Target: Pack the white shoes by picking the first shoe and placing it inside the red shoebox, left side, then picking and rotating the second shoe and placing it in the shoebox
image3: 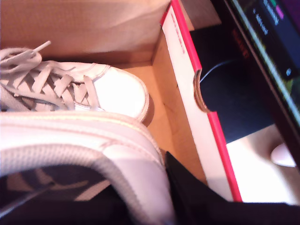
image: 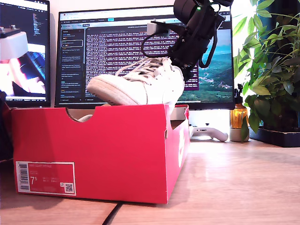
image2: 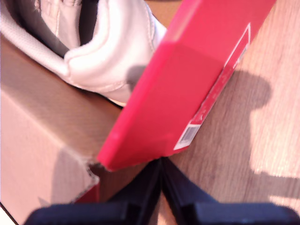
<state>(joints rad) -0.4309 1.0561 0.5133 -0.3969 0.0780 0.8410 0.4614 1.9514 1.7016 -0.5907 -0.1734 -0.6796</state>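
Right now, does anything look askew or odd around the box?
Yes: the held shoe hangs tilted above the red shoebox, toe toward the exterior view's left, gripped at the heel by my second claw. Another shoe already lies inside.

Boxed shoe leaves open floor beside red shoebox wall.

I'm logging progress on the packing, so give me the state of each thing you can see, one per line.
Shoebox: open, upright on the desk.
First shoe: lying inside the box, laces up.
Second shoe: held above the box, toe towards the exterior view's left.
My second end effector: shut on the second shoe's heel.
My first end effector: shut, empty, by a box corner.
Monitors: on.
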